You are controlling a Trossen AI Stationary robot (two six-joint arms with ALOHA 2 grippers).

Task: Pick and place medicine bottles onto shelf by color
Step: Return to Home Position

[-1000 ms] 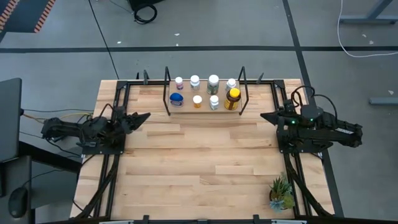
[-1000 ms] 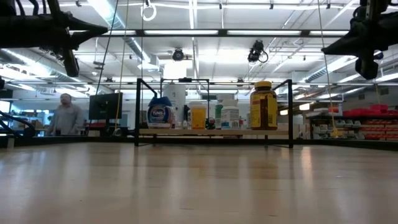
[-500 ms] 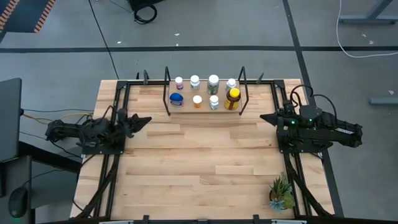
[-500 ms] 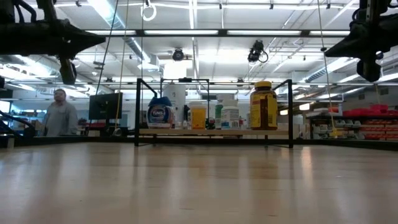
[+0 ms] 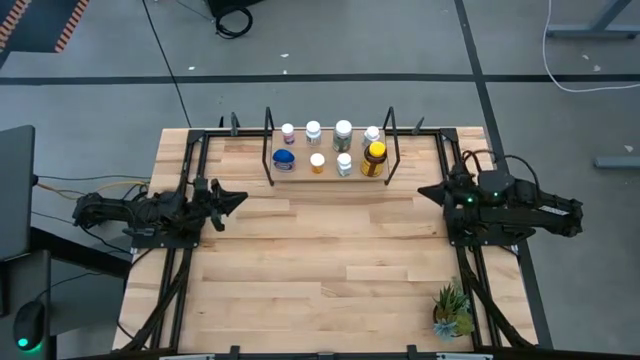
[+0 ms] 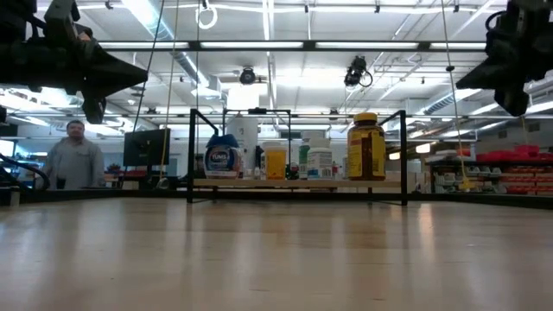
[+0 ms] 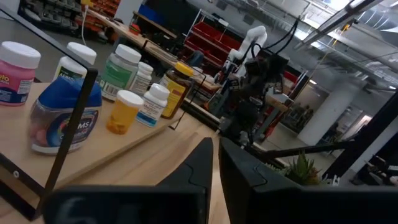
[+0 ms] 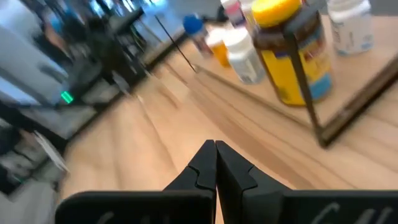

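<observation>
I see a light wooden table [image 5: 320, 260] on a grey floor. The shelf [image 5: 330, 176] stands at its far edge and carries eight medicine bottles [image 5: 343, 130]. The left gripper [image 5: 236, 197] and right gripper [image 5: 424, 189] hover at opposite sides, fingers closed, empty. Amber-yellow bottle [image 5: 375, 156]: right end. Blue-lidded bottle [image 7: 65, 118]: label apparently "TUMS", coloured tablets inside.

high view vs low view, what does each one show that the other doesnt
Only the high view shows the potted plant at a corner of the table. Only the low view shows a person in the room behind. Both show the shelf with its bottles, among them the yellow-capped bottle, and the left gripper and right gripper at the sides.
</observation>
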